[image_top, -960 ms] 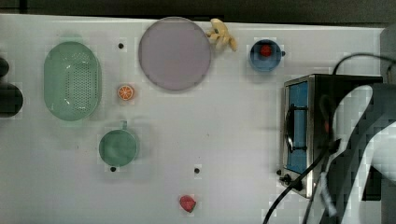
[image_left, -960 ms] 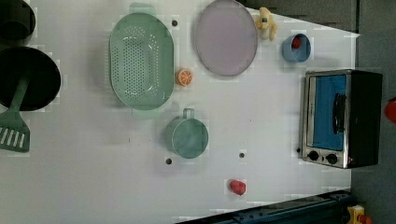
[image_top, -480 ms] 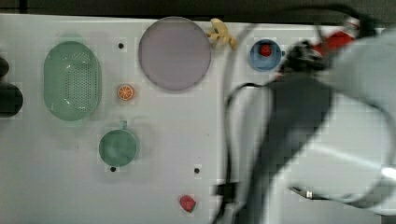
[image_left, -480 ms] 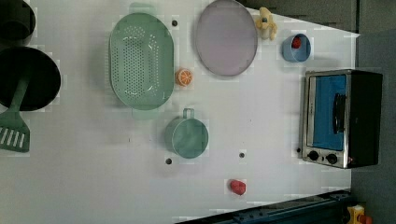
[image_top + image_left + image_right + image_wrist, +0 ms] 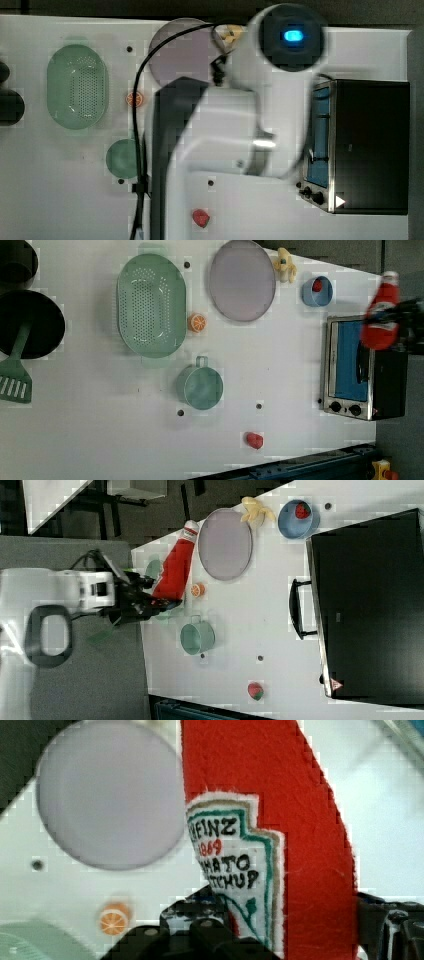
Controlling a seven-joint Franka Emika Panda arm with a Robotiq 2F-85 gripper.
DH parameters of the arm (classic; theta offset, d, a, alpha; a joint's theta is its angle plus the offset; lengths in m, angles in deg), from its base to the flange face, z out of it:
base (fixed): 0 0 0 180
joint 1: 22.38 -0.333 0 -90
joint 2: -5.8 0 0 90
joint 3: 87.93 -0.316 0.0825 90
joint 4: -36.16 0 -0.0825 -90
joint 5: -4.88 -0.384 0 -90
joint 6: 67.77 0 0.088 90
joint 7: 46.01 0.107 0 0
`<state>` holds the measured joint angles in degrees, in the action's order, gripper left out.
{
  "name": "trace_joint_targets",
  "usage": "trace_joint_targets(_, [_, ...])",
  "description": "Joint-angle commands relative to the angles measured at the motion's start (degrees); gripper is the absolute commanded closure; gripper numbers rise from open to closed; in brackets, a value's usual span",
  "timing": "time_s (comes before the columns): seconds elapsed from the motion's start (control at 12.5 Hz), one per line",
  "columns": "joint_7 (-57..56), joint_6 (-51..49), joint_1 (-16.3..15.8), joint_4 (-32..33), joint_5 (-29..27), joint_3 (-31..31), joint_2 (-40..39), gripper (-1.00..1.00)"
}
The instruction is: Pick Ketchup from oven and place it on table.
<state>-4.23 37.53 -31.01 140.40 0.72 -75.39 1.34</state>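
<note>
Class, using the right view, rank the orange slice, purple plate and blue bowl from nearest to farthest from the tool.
1. Orange slice: just to the right view's right of the tool, which grips the ketchup.
2. Purple plate: farther up and right.
3. Blue bowl: far upper right.

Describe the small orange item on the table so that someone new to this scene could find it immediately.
Start at the big green colander on the white table. Between its rim and the grey plate lies the orange slice. It is round and orange with pale segment lines, unlike the red strawberry piece.
</note>
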Motion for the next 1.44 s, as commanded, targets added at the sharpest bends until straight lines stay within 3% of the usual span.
trace_joint_targets(0.08, [2.6,4.6,1.6,6.3,0.3,-0.7,-0.9,-0.29])
trace_joint_targets(0.48, [2.8,21.8,1.4,22.0,0.3,-1.0,-3.1,-0.29])
trace_joint_targets(0.88, [2.8,34.3,0.5,26.0,0.2,-1.9,-11.0,-0.29])
trace_joint_targets(0.96, [2.8,34.9,0.4,26.0,0.2,-2.1,-12.4,-0.34])
trace_joint_targets(1.2, [2.8,36.9,0.3,25.8,0.2,-2.3,-14.8,-1.00])
trace_joint_targets(1.44, [2.9,36.4,0.2,24.2,0.2,-2.3,-10.8,-1.00])
